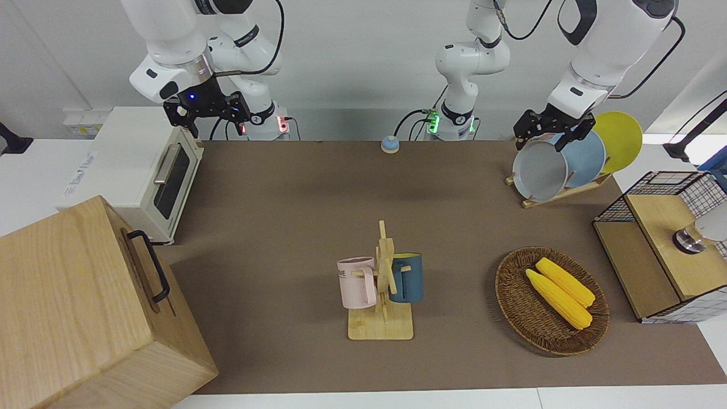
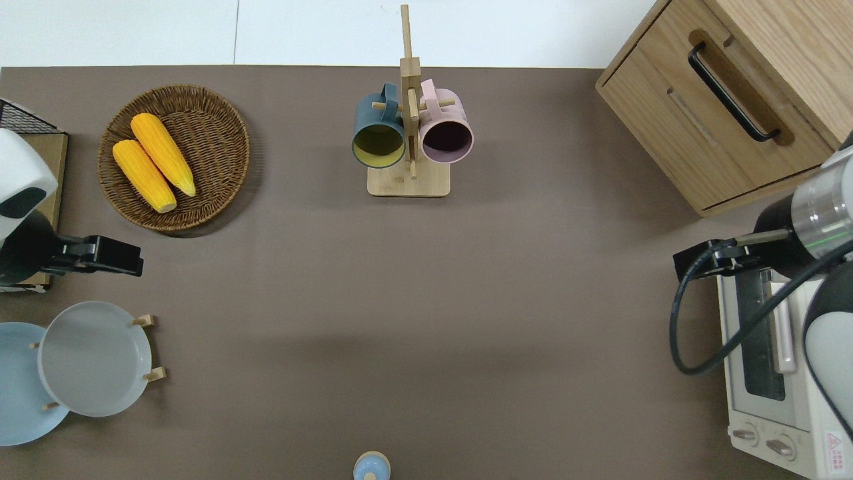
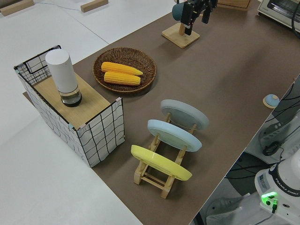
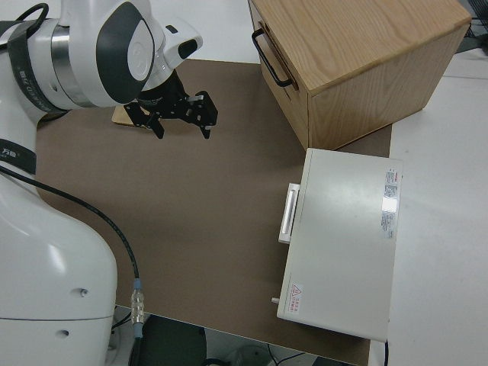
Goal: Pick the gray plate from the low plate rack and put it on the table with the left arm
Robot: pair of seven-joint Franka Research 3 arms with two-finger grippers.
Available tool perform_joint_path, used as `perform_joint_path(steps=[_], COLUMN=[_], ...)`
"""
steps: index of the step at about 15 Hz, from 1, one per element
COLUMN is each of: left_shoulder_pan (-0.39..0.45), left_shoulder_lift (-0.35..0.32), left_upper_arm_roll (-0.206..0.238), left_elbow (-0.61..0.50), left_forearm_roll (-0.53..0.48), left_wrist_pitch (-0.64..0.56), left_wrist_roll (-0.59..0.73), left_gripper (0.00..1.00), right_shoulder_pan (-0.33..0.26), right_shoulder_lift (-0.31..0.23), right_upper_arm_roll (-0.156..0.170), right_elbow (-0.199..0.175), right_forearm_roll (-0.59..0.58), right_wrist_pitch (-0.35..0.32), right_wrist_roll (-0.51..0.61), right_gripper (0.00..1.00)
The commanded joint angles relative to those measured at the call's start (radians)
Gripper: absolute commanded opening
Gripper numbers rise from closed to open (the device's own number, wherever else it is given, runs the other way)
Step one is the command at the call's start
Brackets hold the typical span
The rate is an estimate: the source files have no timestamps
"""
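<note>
The gray plate (image 1: 539,170) stands slanted in the low plate rack (image 1: 559,196) at the left arm's end of the brown table (image 1: 295,199). It fills the slot farthest from that end. It also shows in the overhead view (image 2: 93,357) and the left side view (image 3: 184,114). My left gripper (image 1: 546,136) is open and empty. In the overhead view (image 2: 103,259) it hangs over the table between the basket and the gray plate, clear of the plate. The right arm is parked with its gripper (image 1: 207,111) open.
A light-blue plate (image 1: 588,159) and a yellow plate (image 1: 622,139) fill the rack's other slots. A wicker basket with corn (image 1: 551,301) and a wire crate (image 1: 664,244) lie farther from the robots. There are also a mug stand (image 1: 381,284), a toaster oven (image 1: 147,170) and a wooden box (image 1: 85,307).
</note>
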Motion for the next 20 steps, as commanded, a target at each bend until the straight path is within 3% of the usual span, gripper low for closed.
perform_joint_path(steps=[1,15,20], left_shoulder_pan=[-0.007,0.009,0.007], left_shoulder_lift=[0.007,-0.029,-0.187], left_upper_arm_roll=[0.004,0.012,0.012], left_elbow=[0.015,-0.036,-0.244], left_forearm_roll=[0.005,0.017,0.013], left_wrist_pitch=[0.003,-0.040,0.042], left_wrist_roll=[-0.002,-0.004,-0.005], left_gripper=[0.99,1.00,1.00], right_shoulder_pan=[-0.023,-0.023,-0.023], right_shoulder_lift=[-0.002,-0.002,-0.002], right_upper_arm_roll=[0.021,0.020,0.021], right_elbow=[0.007,0.007,0.007], right_forearm_roll=[-0.006,-0.006,-0.006], right_wrist_pitch=[-0.011,-0.011,-0.011], right_wrist_roll=[0.012,0.012,0.012], right_gripper=[0.983,0.983,0.983])
